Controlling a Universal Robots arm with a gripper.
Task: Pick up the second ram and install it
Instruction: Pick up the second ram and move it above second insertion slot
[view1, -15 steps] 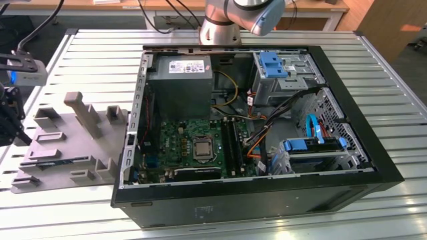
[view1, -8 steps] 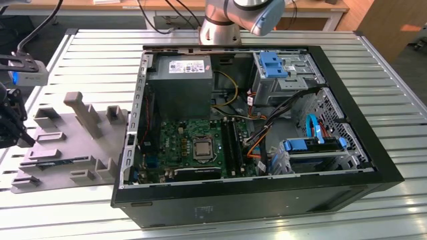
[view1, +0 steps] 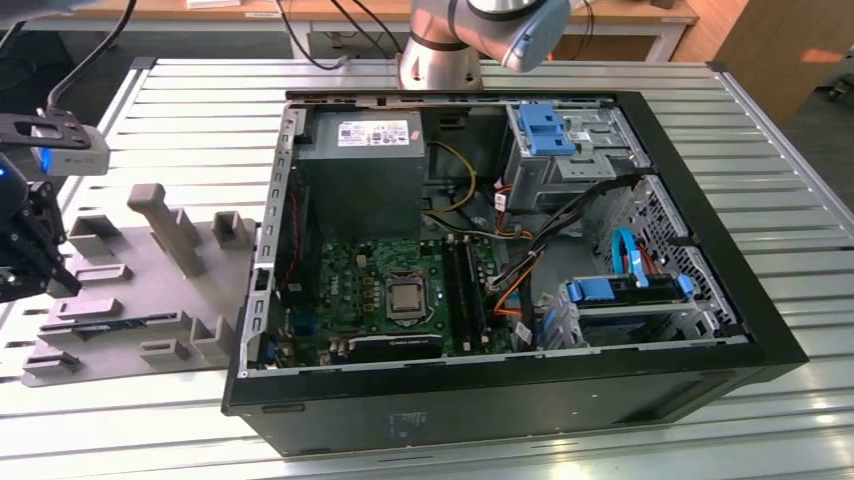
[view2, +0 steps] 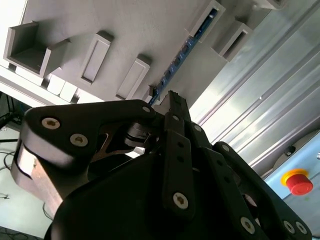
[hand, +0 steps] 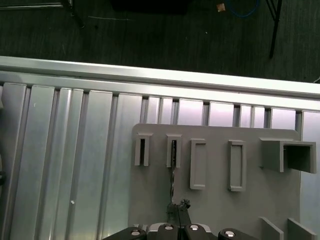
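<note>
Right up close in the second wrist view you see your black metal gripper (view2: 172, 97), big and dark. Its two fingers look pressed together at the tip, and you can see nothing held between them. Just past the tip lies the second ram (view2: 183, 51), a long, thin, dark green-blue stick. It stands on its thin edge in the flat grey plastic holder plate (view1: 80, 355), and one end sits in a small slotted block on that plate. In the first wrist view the gripper's tip is right at the near end of the stick, but you cannot tell if it touches. The holder plate has more raised grey blocks on it. It rests on the silver ribbed metal table (view1: 134, 420). In the exterior view the gripper hangs over the plate at the exterior view's left. The big black computer case (view1: 534, 400) lies open on the table to the exterior view's right of the plate, well apart from the stick. Inside it you can see the green motherboard (view1: 354, 270) with its long black slots (view1: 461, 295).
</note>
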